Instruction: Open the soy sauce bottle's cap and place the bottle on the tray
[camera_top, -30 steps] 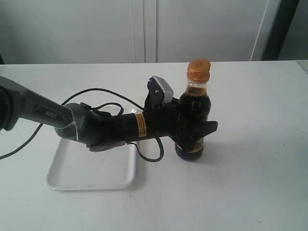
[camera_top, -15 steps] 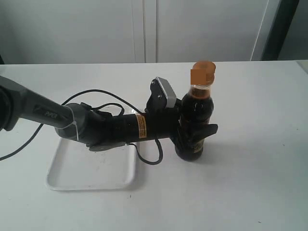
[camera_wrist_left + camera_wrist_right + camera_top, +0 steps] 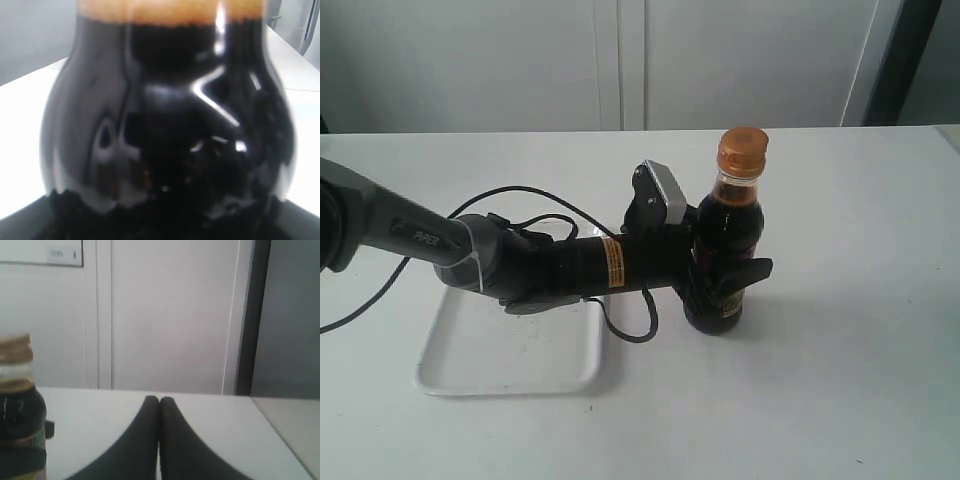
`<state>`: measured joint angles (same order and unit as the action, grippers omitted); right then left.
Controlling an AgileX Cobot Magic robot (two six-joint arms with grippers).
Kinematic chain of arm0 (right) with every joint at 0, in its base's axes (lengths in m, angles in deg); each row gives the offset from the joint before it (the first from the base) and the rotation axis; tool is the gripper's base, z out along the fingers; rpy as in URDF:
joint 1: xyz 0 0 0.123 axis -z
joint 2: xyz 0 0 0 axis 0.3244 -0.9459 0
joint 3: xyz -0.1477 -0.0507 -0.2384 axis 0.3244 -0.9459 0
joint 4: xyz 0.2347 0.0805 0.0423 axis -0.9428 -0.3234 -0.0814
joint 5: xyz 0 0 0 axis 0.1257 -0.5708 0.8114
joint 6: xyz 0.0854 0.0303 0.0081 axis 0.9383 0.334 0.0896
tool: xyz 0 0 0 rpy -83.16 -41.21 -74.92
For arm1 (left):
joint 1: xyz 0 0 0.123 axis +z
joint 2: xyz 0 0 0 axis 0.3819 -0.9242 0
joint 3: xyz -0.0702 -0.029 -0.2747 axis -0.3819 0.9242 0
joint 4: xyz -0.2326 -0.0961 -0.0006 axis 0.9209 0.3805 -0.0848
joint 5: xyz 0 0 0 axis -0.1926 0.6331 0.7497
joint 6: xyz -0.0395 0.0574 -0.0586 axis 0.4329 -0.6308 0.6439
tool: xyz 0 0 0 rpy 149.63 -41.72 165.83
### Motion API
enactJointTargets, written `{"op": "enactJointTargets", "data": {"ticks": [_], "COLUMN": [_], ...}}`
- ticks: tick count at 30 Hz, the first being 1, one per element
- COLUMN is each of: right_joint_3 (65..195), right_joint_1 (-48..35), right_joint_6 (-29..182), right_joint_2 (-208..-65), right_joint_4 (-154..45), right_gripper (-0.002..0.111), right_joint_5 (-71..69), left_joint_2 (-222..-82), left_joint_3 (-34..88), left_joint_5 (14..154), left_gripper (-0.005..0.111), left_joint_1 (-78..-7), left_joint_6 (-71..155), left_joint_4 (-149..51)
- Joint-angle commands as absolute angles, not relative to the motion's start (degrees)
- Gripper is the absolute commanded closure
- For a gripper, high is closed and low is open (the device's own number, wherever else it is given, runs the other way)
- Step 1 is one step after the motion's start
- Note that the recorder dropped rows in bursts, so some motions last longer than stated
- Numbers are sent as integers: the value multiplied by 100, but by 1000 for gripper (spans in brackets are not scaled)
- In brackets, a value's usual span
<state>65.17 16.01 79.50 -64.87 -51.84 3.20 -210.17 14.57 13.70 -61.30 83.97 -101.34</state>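
- Left gripper (image 3: 725, 283), reaching in from the left, is clamped around the lower body of the soy sauce bottle (image 3: 728, 235), one finger crossing its front.
- Right gripper (image 3: 159, 412) has its two fingers pressed together, holding nothing.
- Soy sauce bottle stands upright on the white surface (image 3: 840, 350), right of the tray (image 3: 510, 355) and apart from it.
- Dark, glossy liquid fills the bottle to its neck, with round shoulders below; the orange-brown cap (image 3: 741, 150) sits closed on top.
- A label shows low on the bottle; its writing is too small to read.
- White letters on the left arm are not clearly legible.
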Motion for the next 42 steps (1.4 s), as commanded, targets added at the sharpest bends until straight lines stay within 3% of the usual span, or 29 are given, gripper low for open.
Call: {"op": "enactJointTargets", "data": {"ticks": [1, 10, 33, 42], "right_joint_3": [6490, 6704, 9616, 9912], "right_joint_1": [1601, 1601, 1601, 1601], "right_joint_6": [8903, 9215, 8271, 7609], "right_joint_2": [-6457, -6678, -10631, -12109], "right_joint_4": [-5251, -5238, -4150, -3343], "right_gripper": [108, 108, 108, 108], "right_joint_5": [884, 1582, 3012, 3396], "left_joint_2": [-20995, -20995, -20995, -20995], "left_joint_3": [1439, 1439, 1439, 1439], "left_joint_5": [1407, 1407, 1407, 1407], "left_gripper": [106, 106, 106, 106], "left_joint_1": [-6159, -6159, -6159, -6159], "left_joint_6": [8363, 8428, 8636, 8649], "left_joint_4": [-10286, -10286, -10295, -10297]}}
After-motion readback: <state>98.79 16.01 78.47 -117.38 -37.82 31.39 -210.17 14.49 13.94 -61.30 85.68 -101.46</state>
